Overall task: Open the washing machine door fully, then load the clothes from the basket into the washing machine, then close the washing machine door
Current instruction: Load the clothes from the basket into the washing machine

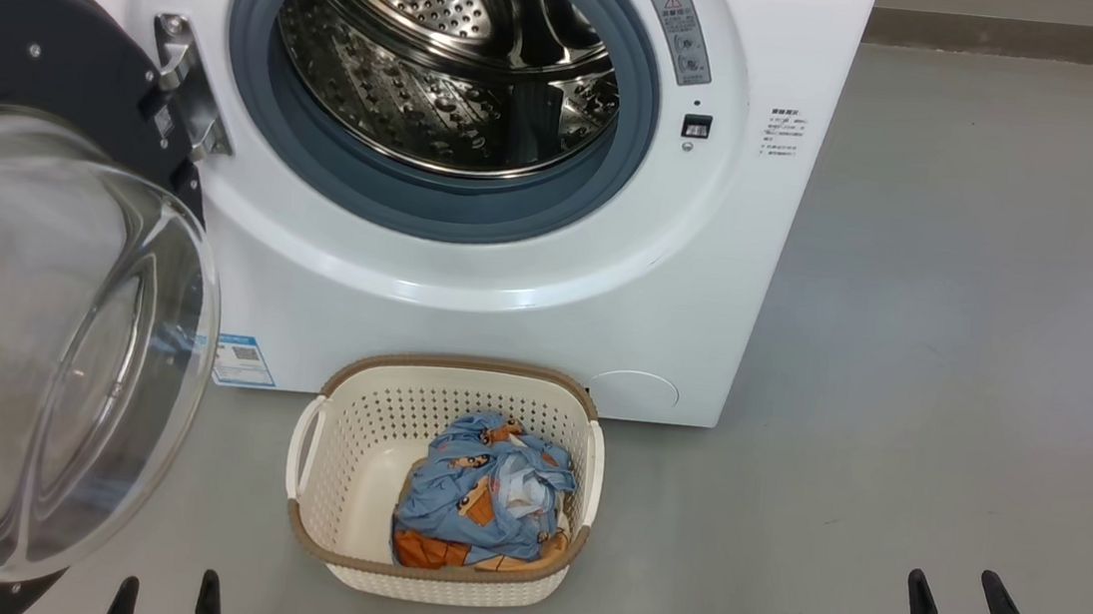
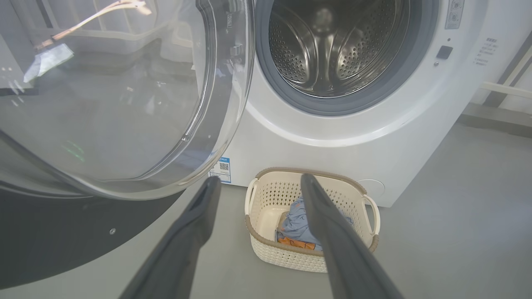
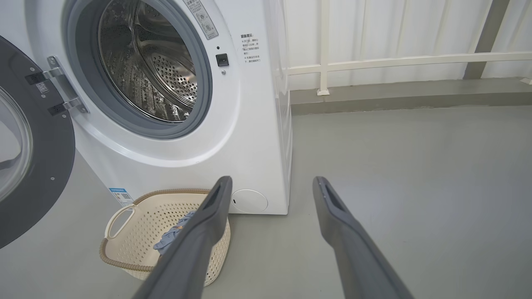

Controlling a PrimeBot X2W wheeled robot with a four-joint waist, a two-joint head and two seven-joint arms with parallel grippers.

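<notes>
**Head view:** The washing machine door [image 1: 33,328] stands swung out at the left of the washing machine [image 1: 466,309], glass bowl toward the camera, leaving the steel drum [image 1: 449,67] bare. Whether the door is at its stop cannot be told. The basket [image 1: 359,429] sits on the grey floor [image 1: 900,381] just before the machine, below the opening. The clothes [image 1: 483,497] are heaped against its right and near walls. The left gripper [image 1: 167,579] and right gripper [image 1: 954,577] hover low, both spread wide and empty, apart from the bundle.

**Left wrist view:** The two dark fingers [image 2: 195,232] frame the basket, one crossing the blue fabric. The door's bowl hangs just beside the finger at that view's left. Loading looks to be the step in hand. This arm appears the nearer one and would need to drop in without brushing the glass.

**Right wrist view:** The open jaws point at bare floor, with the basket at lower left partly behind one finger and the door's dark inner face at far left. A good pick likely means coming down over the top of the heap and closing on the raised folds, not the perforated wall. The bundle should then lift clear of the brown rim and go over the grey-blue gasket [image 1: 436,208], deep into the drum, so nothing trails at the seal.
</notes>
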